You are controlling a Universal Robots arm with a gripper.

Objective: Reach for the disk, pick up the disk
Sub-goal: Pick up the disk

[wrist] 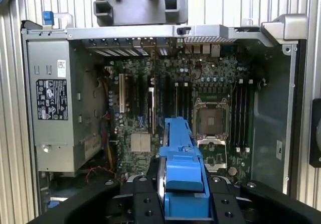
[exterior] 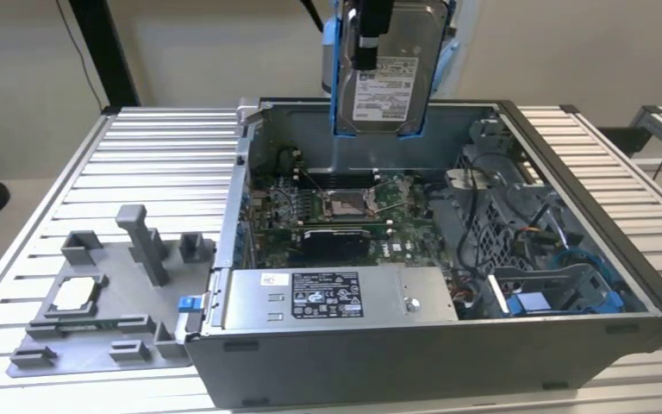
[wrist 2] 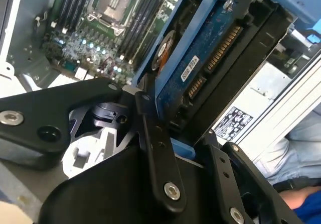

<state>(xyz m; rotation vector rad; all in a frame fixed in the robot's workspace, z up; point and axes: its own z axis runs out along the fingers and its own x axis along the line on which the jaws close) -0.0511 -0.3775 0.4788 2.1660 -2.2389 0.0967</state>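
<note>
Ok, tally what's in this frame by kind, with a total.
Disk, held by the gripper: 1
Open computer case: 1
Grey labelled metal box: 1
Grey fixture tray: 1
Square silver chip: 1
Total: 5

disk (exterior: 383,86): silver, white printed label, blue bracket
claw (wrist 2: 186,146): black
computer case (exterior: 423,354): dark grey
motherboard (exterior: 400,248): green
power supply (exterior: 417,297): grey, black-and-white label
bench (exterior: 159,164): pale, ribbed
</note>
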